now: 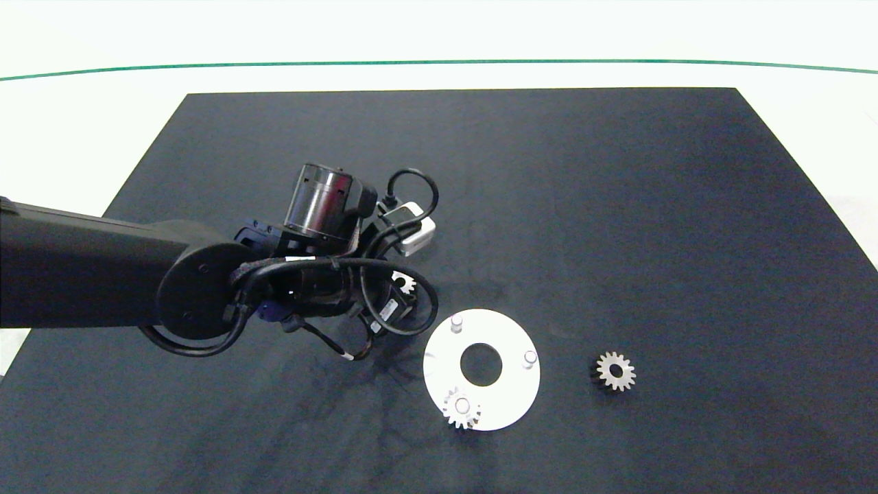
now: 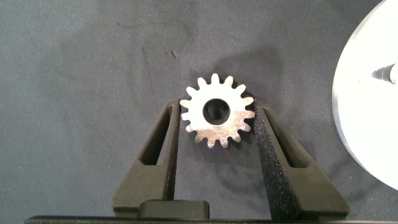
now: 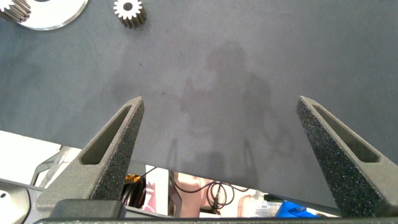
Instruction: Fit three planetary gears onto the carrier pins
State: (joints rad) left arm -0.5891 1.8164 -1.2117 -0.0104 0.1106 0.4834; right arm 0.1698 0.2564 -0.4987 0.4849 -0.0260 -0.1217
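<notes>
From above, the left arm is reaching in from the left over the dark mat, its wrist hanging just beside the white carrier disc, and a silvery planetary gear is peeking out beneath the wrist cabling, close to the disc's far-left rim. On the disc, one gear is sitting over the pin nearest the camera, while the other two carrier pins are standing bare on either side of the big centre hole. A third gear is lying flat on the mat to the right of the disc, clearly apart from it. The right arm is not showing in this view. In the left wrist view, the left gripper is closing on the held gear, both fingers pressing against its teeth on opposite sides, the gear lying flat with its centre hole facing the camera; the disc's edge with one pin is sitting off to the side. In the right wrist view, the right gripper is hanging with its fingers spread wide and holding nothing, over bare mat near its edge, with the loose gear and part of the disc far ahead.
</notes>
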